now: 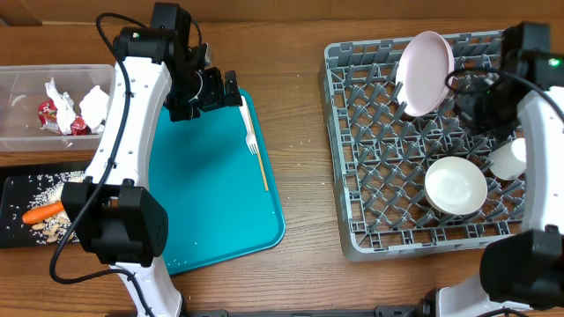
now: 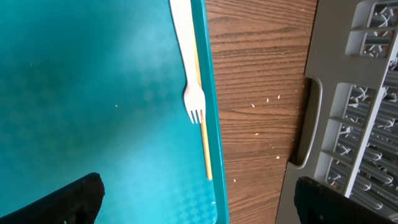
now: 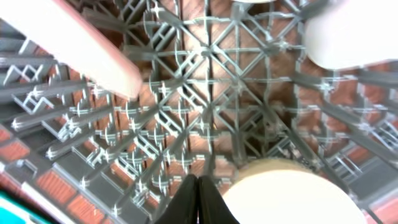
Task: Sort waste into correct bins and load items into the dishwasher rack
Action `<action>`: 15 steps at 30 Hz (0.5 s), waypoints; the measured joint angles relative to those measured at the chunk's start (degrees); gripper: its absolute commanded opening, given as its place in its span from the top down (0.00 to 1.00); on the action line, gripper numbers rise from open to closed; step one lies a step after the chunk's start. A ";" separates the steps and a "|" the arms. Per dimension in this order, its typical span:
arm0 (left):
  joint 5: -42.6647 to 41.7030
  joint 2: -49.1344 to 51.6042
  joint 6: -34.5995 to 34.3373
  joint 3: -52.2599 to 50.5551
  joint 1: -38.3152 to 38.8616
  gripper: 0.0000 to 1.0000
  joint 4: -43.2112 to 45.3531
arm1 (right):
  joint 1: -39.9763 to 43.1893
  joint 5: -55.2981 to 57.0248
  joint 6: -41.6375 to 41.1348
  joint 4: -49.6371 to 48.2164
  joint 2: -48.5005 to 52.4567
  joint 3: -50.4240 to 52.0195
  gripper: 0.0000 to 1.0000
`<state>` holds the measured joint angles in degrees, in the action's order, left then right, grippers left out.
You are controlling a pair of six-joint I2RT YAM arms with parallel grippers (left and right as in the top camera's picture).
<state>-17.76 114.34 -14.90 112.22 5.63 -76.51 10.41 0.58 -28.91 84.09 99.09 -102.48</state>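
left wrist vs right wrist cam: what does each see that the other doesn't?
Left wrist only: the white fork lying near the teal tray's edge, bare wooden table, the outer wall of the grey dishwasher rack, and the left fingers spread wide.
Right wrist only: the pink plate, a white bowl, another white dish at top right, and the right fingers pressed shut on nothing.
Both: the rack, seen from outside on the left, from inside its lattice on the right.
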 measured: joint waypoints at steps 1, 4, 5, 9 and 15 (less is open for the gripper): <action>0.02 0.00 0.00 0.00 0.00 0.00 0.02 | 0.00 0.46 -0.44 1.64 -0.42 -0.87 0.96; 0.02 0.00 0.00 0.00 0.00 0.00 0.02 | -0.02 3.34 -3.08 7.54 -2.25 -1.46 0.95; 0.02 0.00 0.00 0.00 0.00 0.00 0.04 | 0.00 4.61 -4.48 9.84 -3.13 -1.46 0.95; 0.02 0.02 0.00 0.00 0.00 0.00 0.02 | 0.00 7.02 -7.41 12.79 -6.25 -1.11 0.89; 0.04 0.00 0.00 0.00 0.00 0.00 0.04 | 0.59 8.41 -9.70 11.45 -15.89 7.13 0.00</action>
<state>-17.72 114.34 -14.90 112.22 5.63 -76.47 11.00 8.99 -38.61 95.55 83.20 -95.35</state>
